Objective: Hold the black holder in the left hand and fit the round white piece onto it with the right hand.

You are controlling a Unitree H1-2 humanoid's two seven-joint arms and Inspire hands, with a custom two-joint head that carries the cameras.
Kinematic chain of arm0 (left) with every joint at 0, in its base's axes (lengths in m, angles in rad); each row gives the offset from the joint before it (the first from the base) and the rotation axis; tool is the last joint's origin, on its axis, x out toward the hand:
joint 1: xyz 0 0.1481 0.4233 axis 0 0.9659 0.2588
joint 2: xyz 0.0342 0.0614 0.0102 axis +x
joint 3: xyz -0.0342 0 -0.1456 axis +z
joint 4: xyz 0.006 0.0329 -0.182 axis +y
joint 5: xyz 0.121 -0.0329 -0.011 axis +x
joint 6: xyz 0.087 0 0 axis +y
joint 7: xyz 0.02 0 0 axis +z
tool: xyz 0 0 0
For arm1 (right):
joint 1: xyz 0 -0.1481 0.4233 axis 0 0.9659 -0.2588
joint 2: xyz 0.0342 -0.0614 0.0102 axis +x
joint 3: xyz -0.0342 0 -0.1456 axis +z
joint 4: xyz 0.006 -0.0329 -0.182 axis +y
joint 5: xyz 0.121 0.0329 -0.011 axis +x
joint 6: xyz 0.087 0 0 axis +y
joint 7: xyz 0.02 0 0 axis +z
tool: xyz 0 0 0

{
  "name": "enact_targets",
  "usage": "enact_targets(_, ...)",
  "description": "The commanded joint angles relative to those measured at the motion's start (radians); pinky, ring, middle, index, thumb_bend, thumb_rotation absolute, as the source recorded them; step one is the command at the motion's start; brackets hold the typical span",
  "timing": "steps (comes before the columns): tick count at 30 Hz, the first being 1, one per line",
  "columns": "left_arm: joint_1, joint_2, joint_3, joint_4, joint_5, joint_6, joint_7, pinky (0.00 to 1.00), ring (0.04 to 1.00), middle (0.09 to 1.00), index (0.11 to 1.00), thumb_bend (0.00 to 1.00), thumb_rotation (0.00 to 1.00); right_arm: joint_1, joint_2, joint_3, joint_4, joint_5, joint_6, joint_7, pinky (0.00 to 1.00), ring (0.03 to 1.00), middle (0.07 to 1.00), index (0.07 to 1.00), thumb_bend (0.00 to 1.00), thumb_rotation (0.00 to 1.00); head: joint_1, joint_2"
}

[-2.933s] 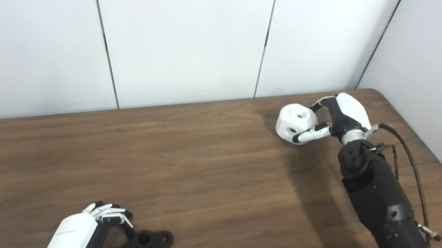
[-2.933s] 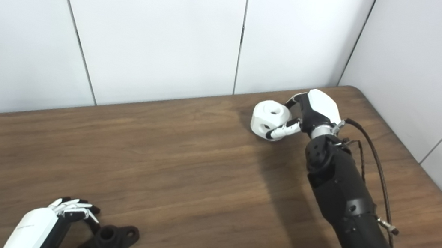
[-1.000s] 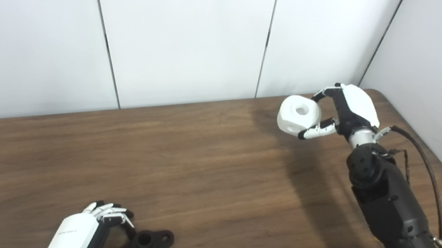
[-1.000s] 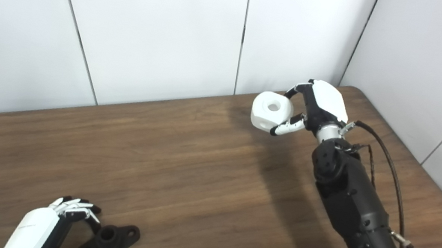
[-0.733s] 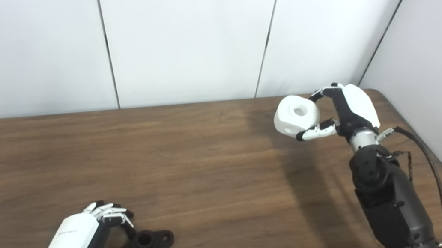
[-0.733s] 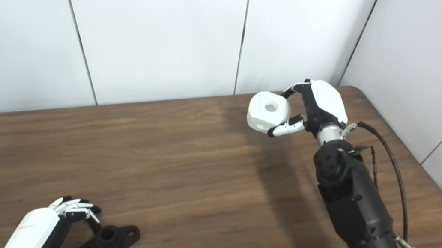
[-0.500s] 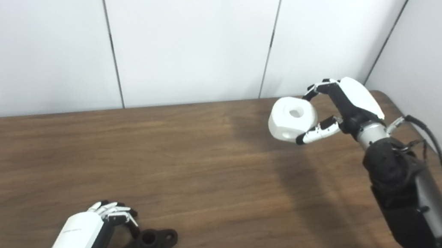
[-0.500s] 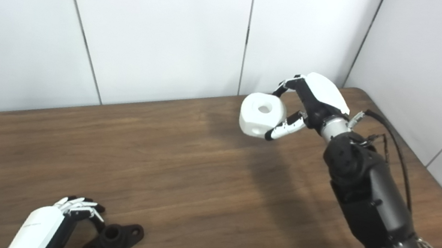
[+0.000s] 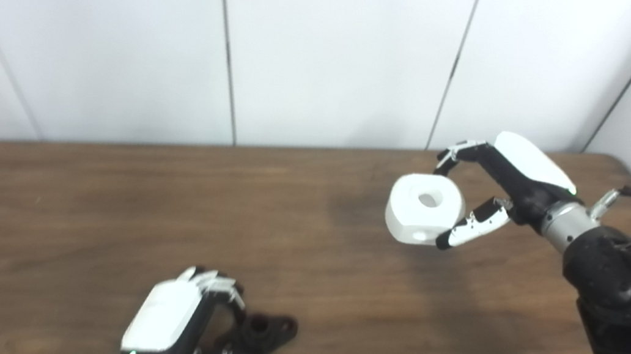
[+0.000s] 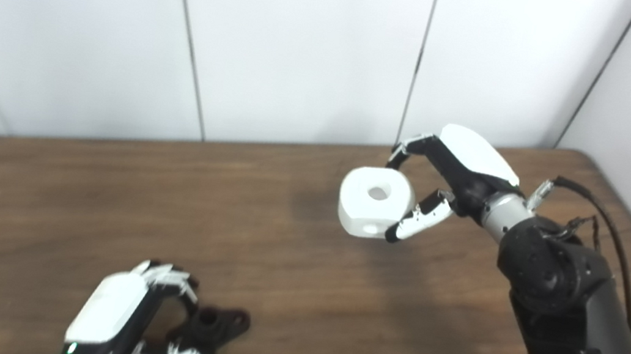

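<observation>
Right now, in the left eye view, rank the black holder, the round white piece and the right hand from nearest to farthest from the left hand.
1. black holder: gripped in the left hand at the table's near edge.
2. round white piece: up and to the right, lifted over the table.
3. right hand: just beyond the piece, gripping it from the right.

Matt white piece [image 9: 424, 210], wood-grain table [image 9: 102, 202]

Brown wooden table [image 9: 99, 221], black holder [image 9: 263, 331] on it
</observation>
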Motion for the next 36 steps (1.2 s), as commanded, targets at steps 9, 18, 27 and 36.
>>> enact_targets(9,0.002,-0.011,-0.045,0.009,0.045,0.055,-0.071,0.97,0.854,0.755,0.485,0.52,0.05,-0.016,0.134,-0.016,-0.119,-0.091,0.001,0.166,0.96,0.926,0.815,0.483,0.52,0.14,0.028,0.037)
enact_targets(18,-0.007,-0.027,-0.052,0.018,0.045,0.067,-0.067,0.99,0.854,0.753,0.485,0.52,0.05,-0.014,0.207,0.053,-0.144,-0.096,0.001,0.192,1.0,0.933,0.815,0.482,0.53,0.14,0.049,0.055)
enact_targets(27,-0.02,-0.046,-0.074,0.033,0.06,0.092,-0.067,1.0,0.864,0.758,0.485,0.52,0.05,-0.006,0.241,0.116,-0.127,-0.094,-0.006,0.161,1.0,0.927,0.814,0.481,0.53,0.14,0.105,0.063)
enact_targets(36,-0.033,-0.044,-0.089,0.058,0.062,0.082,-0.053,1.0,0.867,0.761,0.485,0.52,0.05,0.019,0.258,0.174,-0.111,-0.087,-0.017,0.123,1.0,0.928,0.818,0.481,0.52,0.14,0.118,0.067)
